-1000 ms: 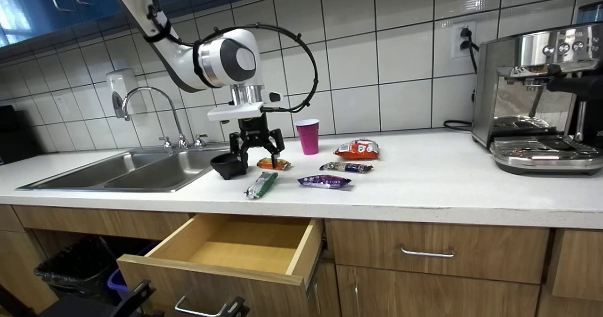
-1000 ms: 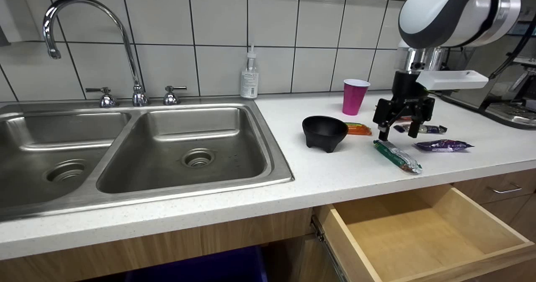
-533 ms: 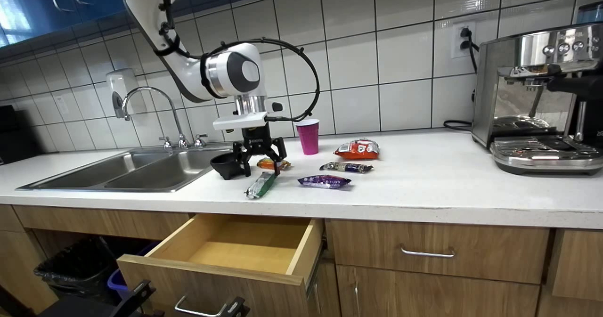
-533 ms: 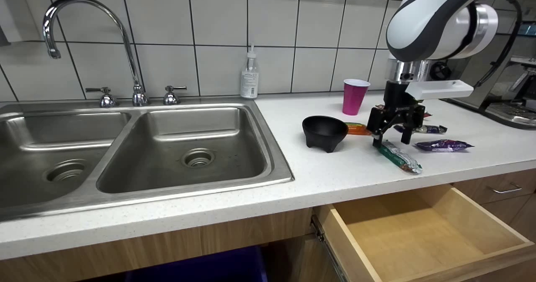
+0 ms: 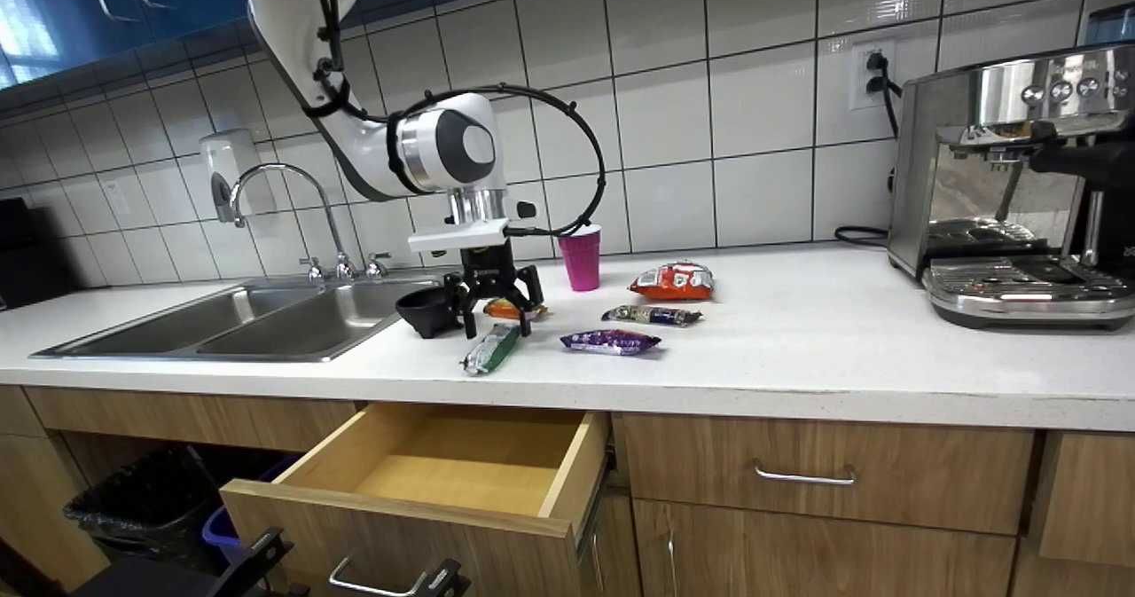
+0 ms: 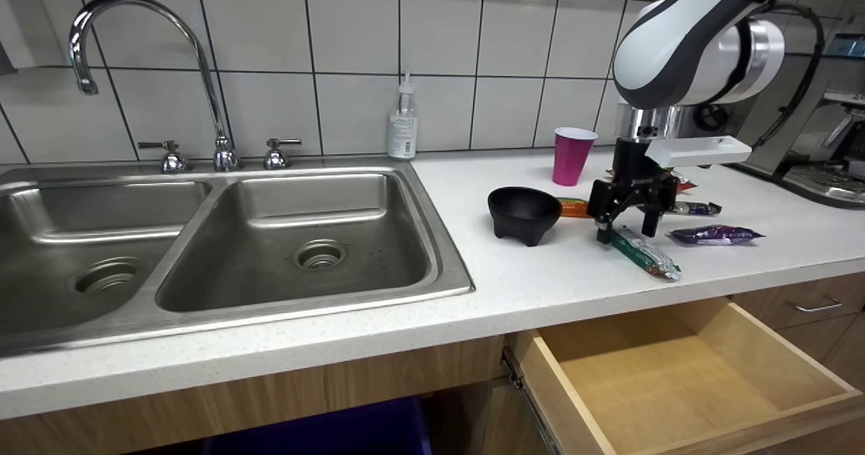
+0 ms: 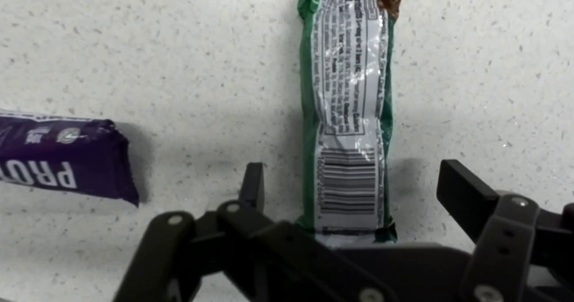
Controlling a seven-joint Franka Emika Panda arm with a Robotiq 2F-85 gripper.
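Observation:
My gripper [image 7: 353,181] is open and empty, pointing down. In the wrist view its fingers stand on either side of the barcode end of a green and silver bar [image 7: 350,91], apart from it. In both exterior views the gripper [image 5: 497,329] [image 6: 627,232] is low over that end of the green bar [image 5: 488,354] [image 6: 649,257], which lies flat on the counter. A purple bar [image 5: 610,341] [image 6: 716,234] lies beside it and shows partly in the wrist view [image 7: 63,158]. An orange packet [image 5: 502,310] [image 6: 574,207] lies behind the gripper, partly hidden.
A black bowl [image 5: 426,315] [image 6: 524,215] stands between gripper and sink [image 6: 446,266]. A pink cup [image 5: 582,262] [image 6: 573,159], a red bag [image 5: 672,281] and a dark blue bar [image 5: 652,315] are farther back. An open drawer [image 5: 470,455] juts out below. A coffee machine [image 5: 1020,189] stands beyond.
My gripper has come down over the green bar, moving slightly right and down in one exterior picture and left and down in another. It stays open. The objects have not moved.

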